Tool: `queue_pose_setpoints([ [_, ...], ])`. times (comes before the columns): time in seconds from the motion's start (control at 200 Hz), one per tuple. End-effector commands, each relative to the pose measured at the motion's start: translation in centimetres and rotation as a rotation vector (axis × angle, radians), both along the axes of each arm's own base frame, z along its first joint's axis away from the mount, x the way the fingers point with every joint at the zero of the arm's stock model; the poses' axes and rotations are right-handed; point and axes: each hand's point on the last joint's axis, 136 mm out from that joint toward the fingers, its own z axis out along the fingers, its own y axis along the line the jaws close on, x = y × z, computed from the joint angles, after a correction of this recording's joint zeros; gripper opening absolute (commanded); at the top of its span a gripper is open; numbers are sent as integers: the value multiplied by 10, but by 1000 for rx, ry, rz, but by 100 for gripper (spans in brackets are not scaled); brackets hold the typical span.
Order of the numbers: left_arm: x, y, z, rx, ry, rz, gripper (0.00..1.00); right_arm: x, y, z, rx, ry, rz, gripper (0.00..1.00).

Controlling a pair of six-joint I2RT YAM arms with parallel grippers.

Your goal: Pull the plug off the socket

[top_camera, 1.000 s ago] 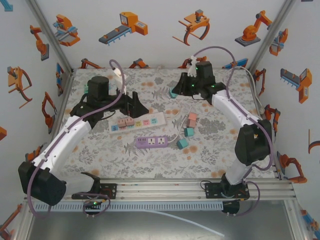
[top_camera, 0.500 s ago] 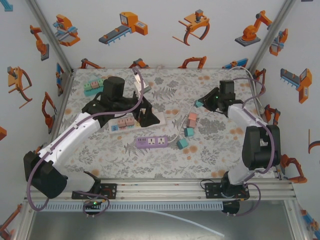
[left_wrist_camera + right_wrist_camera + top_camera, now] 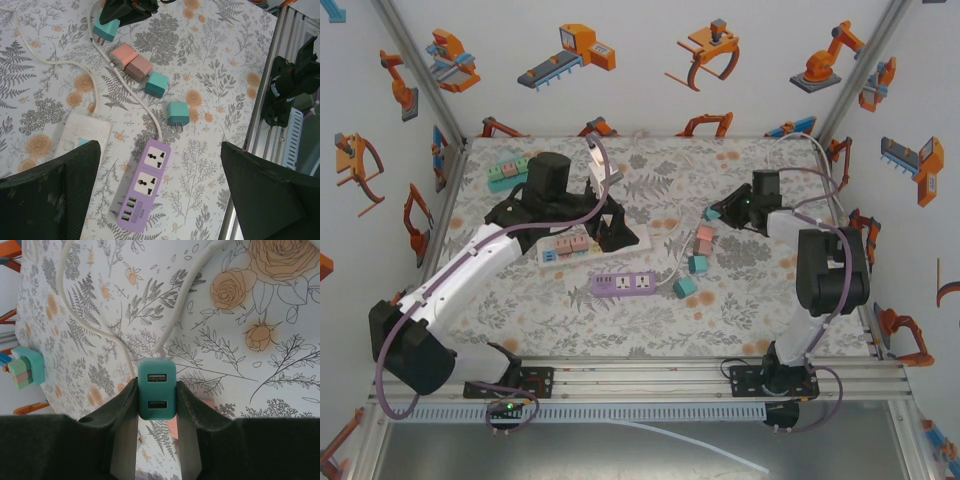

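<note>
The right gripper (image 3: 156, 384) is squeezed tight on the teal plug (image 3: 157, 402). The plug sits right between the two fingers (image 3: 122, 415), one on each side. Its two little slots face the camera. A white cord (image 3: 185, 295) lies on the table behind it.

From above, the right gripper (image 3: 720, 212) and the plug (image 3: 712, 213) are over the right side of the table (image 3: 750, 310). They are well apart from the white strip (image 3: 582, 246). The plug is not in any socket.

The left gripper (image 3: 610, 230) hangs over the right end of the white strip. Its jaws are wide apart and hold nothing. In its own camera, the left gripper (image 3: 160, 150) looks down at the purple strip (image 3: 147, 185) on the table. Some loose plugs (image 3: 698, 262), pink and teal, lie just beside the purple strip (image 3: 623, 284), between the two arms.
</note>
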Motion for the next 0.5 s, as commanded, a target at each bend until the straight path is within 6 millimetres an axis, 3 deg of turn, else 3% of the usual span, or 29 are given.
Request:
queue_pose_setpoints([
  [0.0,2,-4,11,-15,-28,-8,97,5,4,-3,29,-23,12,19],
  [0.366,8,-10,4,-7,-9,-14,97,-8,0,-30,-21,66,28,44],
  [0.496,10,-9,0,1,-5,-9,97,-15,-2,-33,-46,78,38,47],
])
